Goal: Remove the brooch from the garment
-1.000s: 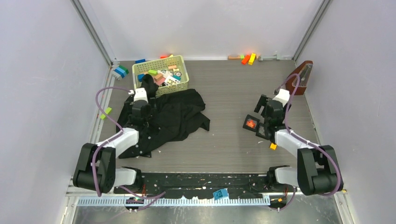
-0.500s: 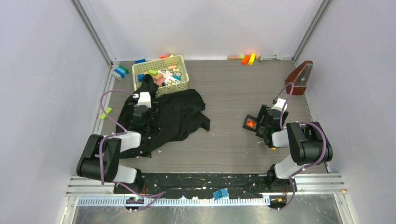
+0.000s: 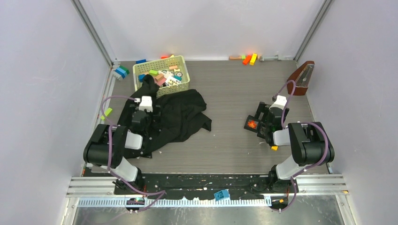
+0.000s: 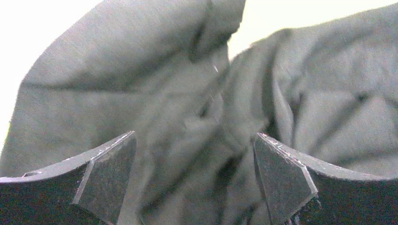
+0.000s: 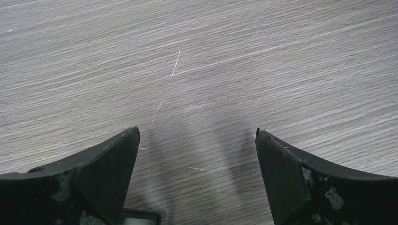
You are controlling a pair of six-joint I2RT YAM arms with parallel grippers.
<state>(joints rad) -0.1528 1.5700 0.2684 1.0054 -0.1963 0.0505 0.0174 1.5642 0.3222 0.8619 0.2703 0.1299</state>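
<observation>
The black garment (image 3: 176,117) lies crumpled on the left of the table, one end draped up against a basket. My left gripper (image 3: 146,94) hovers low over its left part, open and empty; in the left wrist view only folds of the cloth (image 4: 197,108) show between the fingertips (image 4: 110,178). A tiny orange-red brooch (image 3: 252,124) lies inside a small square black frame (image 3: 247,121) on the right. My right gripper (image 3: 266,112) is open and empty just beside that frame, over bare table (image 5: 197,84). The frame's corner (image 5: 141,216) shows by its left finger.
A pale green basket (image 3: 184,84) of toy blocks stands behind the garment. Loose blocks lie at the back wall (image 3: 249,58) and back left (image 3: 120,71). A brown wedge-shaped object (image 3: 302,77) stands at the far right. A small orange block (image 3: 274,147) lies by the right arm.
Both arms have lowered their grippers. The left gripper came down over the garment; the right gripper came down beside the black frame. The garment and the frame have not moved.
</observation>
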